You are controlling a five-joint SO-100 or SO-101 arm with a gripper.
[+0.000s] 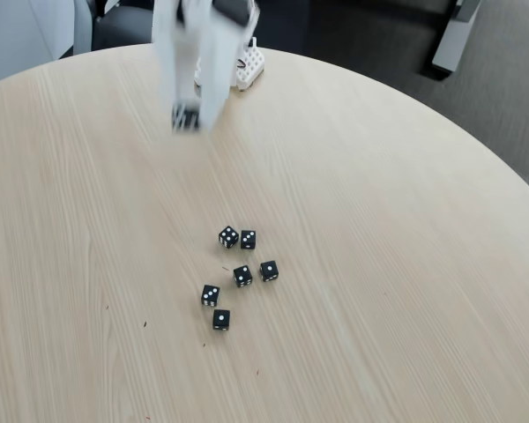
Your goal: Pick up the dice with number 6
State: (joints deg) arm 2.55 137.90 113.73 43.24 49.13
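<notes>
While blurred arm (198, 62) hangs upright, jaws' gap unreadable — six-pip die (228, 236) well apart

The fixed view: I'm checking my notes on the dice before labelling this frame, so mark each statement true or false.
1. Six small black cube dice lie on the round pale wooden table. True.
2. The blurred white arm's end effector grips a die. False: it is far from the cluster, nearer the table's far edge.
3. The dice are stacked. False: all lie flat on the table.
4. The die with the most pips sits at the cluster's far end. True.
</notes>
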